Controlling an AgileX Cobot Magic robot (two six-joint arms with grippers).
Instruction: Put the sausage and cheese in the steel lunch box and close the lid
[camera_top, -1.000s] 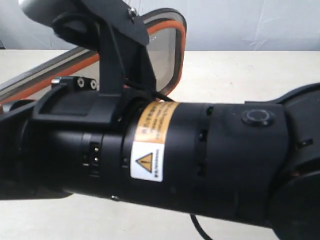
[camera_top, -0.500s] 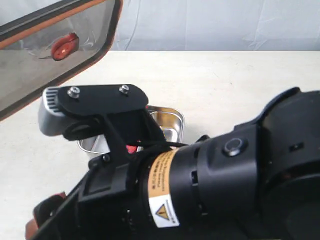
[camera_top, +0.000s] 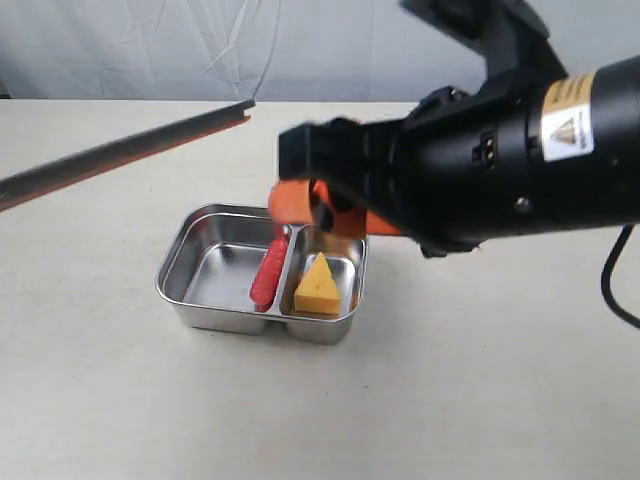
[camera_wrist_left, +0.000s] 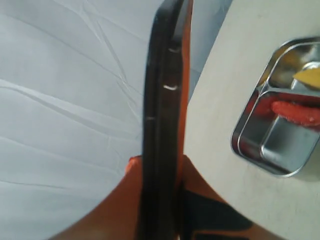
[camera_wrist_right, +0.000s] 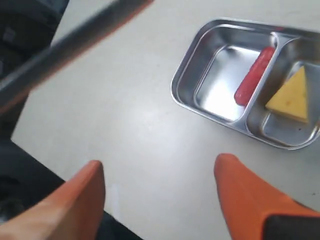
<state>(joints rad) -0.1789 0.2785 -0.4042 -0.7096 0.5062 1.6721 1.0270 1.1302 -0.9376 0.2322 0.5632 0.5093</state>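
The steel lunch box (camera_top: 240, 322) is mirror-shiny polished metal, the sausage (camera_top: 268, 275) looks like glossy red plastic, the cheese (camera_top: 318, 288) is a duller matt yellow, the lid (camera_top: 120, 152) is dark smooth plastic, and the surface (camera_top: 480, 400) is plain matt off-white.

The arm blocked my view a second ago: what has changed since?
The right arm swung aside to the right; the right pincer now stands open near the steel lunch box, where the sausage and the cheese lie. The lid tipped edge-on, moving left. Unchanged: the left pincer grips the lid.
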